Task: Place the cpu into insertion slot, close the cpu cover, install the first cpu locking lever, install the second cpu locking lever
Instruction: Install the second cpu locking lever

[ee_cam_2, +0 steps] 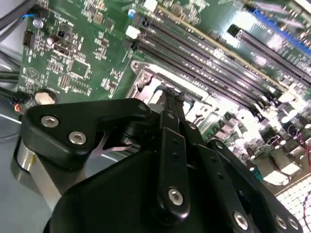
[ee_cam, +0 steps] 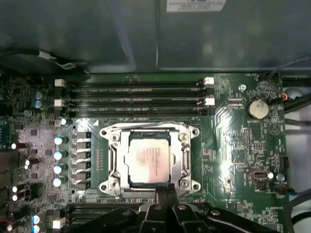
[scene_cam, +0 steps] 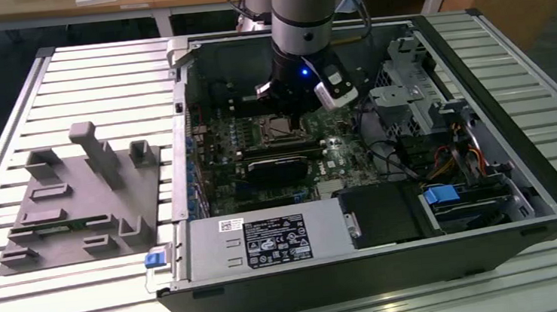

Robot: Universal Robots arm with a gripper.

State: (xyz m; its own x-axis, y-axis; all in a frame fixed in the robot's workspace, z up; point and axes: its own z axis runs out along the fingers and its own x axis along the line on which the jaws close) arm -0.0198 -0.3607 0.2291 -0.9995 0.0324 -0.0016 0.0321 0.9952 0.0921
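Observation:
The cpu [ee_cam: 148, 158], a pale silver-grey square, lies flat in the insertion slot [ee_cam: 146, 184] on the green motherboard. The cpu cover [ee_cam: 184, 156], a silvery frame, lies down around it. A thin wire lever [ee_cam: 146, 126] runs along the cover's far edge. My gripper [ee_cam: 165, 190] is shut, its black fingertips [ee_cam: 160, 191] pressed together at the socket's near edge. In the second wrist view the gripper [ee_cam_2: 173, 98] points down at the silvery socket metal [ee_cam_2: 146, 80]. In the exterior view the gripper [scene_cam: 290, 112] hangs just above the socket [scene_cam: 281, 129] inside the open computer case.
Memory slots [ee_cam: 136, 99] run beside the socket, with capacitors [ee_cam: 59, 155] on one side and a coin battery [ee_cam: 257, 108] on the other. The case holds a black card [scene_cam: 279, 167], a power supply [scene_cam: 265, 240] and a drive cage [scene_cam: 408, 84]. A grey fixture [scene_cam: 80, 196] sits at the exterior view's left.

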